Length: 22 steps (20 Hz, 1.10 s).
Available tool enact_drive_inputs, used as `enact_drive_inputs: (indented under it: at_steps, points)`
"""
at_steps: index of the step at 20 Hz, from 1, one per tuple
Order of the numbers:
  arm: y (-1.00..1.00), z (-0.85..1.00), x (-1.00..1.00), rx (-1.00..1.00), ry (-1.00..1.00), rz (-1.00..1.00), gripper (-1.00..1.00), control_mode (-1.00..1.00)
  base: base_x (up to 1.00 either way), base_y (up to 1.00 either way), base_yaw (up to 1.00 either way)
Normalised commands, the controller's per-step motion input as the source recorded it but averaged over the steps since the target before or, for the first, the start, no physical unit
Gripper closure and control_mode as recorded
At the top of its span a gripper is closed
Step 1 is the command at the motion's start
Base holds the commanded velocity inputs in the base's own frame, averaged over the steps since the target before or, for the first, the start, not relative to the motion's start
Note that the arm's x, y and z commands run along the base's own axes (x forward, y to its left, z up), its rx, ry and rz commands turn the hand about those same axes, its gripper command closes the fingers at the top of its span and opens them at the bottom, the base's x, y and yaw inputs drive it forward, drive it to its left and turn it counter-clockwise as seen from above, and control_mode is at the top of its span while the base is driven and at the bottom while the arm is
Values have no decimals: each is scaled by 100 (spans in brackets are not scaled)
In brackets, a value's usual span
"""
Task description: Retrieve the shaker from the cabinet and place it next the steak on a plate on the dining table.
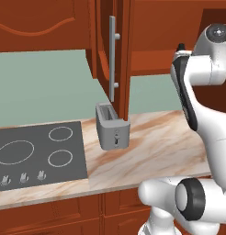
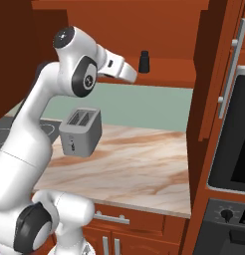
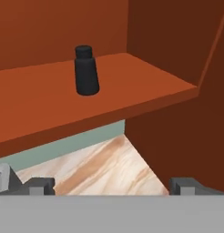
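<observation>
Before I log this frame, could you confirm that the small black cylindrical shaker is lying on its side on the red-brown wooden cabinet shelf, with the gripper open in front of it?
Not quite: the small black cylindrical shaker stands upright on the red-brown wooden cabinet shelf, as the hand view shows. The gripper is indeed open in front of it.

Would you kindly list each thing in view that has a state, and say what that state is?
shaker: upright on the cabinet shelf, not held.
cabinet: door open, shelf exposed.
gripper: open, short of the shaker.
toaster: slots empty, standing on the counter.
cooktop: nothing on its rings.
</observation>
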Motion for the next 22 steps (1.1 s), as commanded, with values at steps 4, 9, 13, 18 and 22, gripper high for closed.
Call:
enact_drive_inputs:
  at_steps: [4, 9, 13, 18, 22]
  points:
    - [-21, 18, 22, -6, 0, 0, -100, -100, 0, 0, 0]
    - [-27, 7, 40, 0, 0, 0, -100, -100, 0, 0, 0]
    - [-22, 1, 44, 0, 0, 0, -100, -100, 0, 0, 0]
    - [-7, 0, 38, 0, 0, 0, -100, -100, 0, 0, 0]
    - [0, 0, 21, 0, 0, 0, -100, -100, 0, 0, 0]
